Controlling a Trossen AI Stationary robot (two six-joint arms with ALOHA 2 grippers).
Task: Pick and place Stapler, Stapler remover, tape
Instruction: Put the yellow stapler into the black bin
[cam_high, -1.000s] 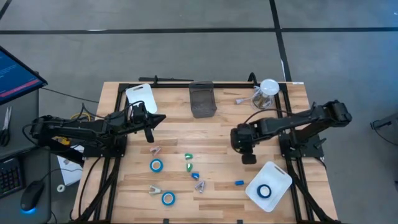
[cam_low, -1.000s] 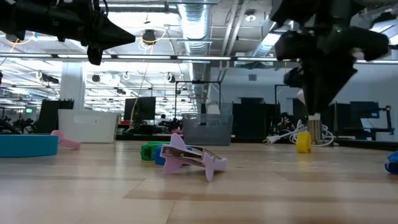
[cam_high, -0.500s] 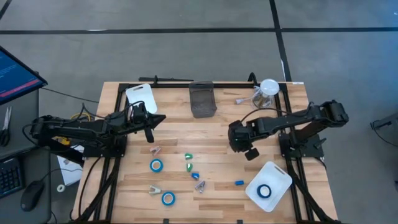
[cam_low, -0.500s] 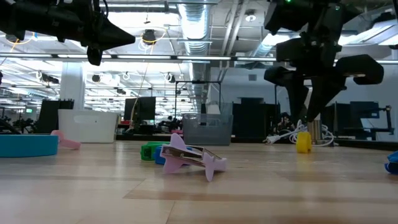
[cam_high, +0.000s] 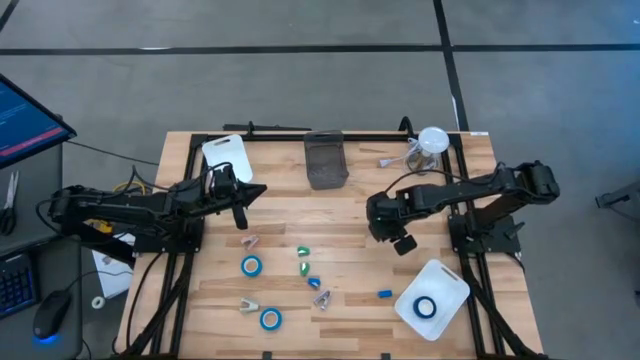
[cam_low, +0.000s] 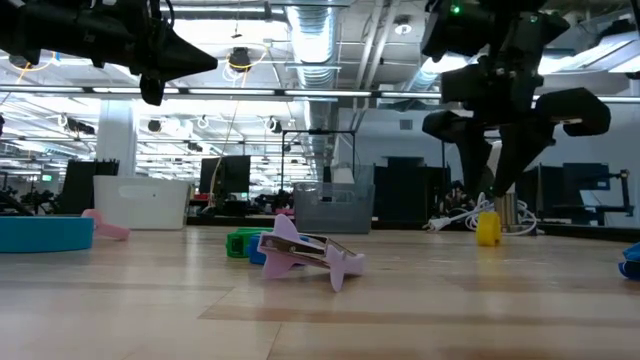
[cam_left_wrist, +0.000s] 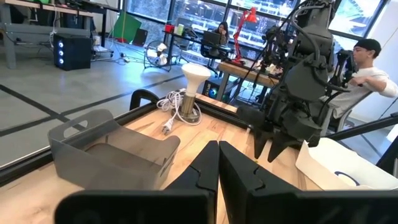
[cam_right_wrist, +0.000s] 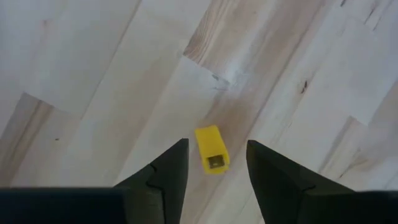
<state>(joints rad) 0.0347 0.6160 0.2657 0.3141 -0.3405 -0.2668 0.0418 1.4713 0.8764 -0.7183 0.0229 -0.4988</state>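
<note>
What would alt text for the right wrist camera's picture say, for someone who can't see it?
Two dark fingers of the right gripper hang open above a pale wooden table, with a small yellow block lying on the wood between them.

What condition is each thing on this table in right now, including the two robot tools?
Left tool: shut, empty, raised above the table.
Right tool: open, empty, over the yellow piece.
White tray: holds one blue tape roll.
Two other tape rolls: flat on the wood.
Grey bin: upright.
</note>
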